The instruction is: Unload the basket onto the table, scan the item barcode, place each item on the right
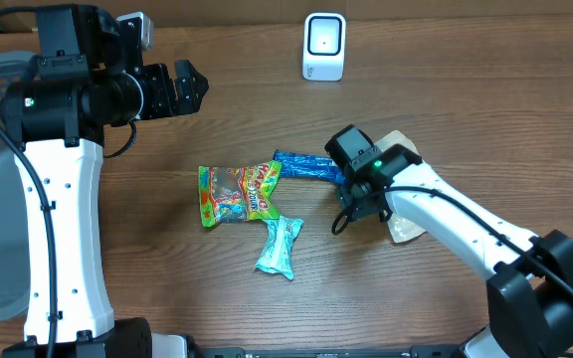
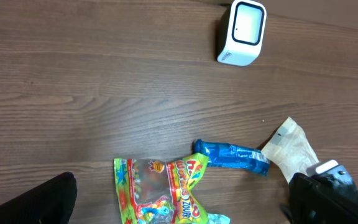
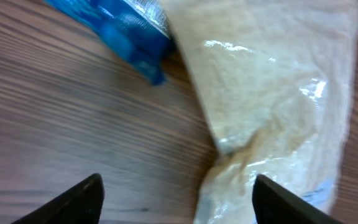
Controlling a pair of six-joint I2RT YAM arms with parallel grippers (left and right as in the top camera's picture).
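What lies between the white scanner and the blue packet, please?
Only bare wooden table lies between the scanner and the blue packet; the left wrist view shows this clearly.

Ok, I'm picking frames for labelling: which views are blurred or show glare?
Right wrist: soft and smeared, with glare streaks on the clear pale plastic pouch; the blue foil wrapper is blurred. Overhead and left wrist: sharp, evenly lit, no strong glare.

Bare wooden tabletop (image 1: pixel 247 119) lies open between the white box-shaped barcode scanner (image 1: pixel 323 46) at the far edge and the packets mid-table. Obstacles there: a blue foil wrapper (image 1: pixel 304 165) touching a multicoloured plastic sweet bag (image 1: pixel 237 194), with a teal foil packet (image 1: pixel 279 247) just beside it. The right arm (image 1: pixel 446 214) overlies a pale translucent pouch (image 1: pixel 406 234), blocking approach from that side.
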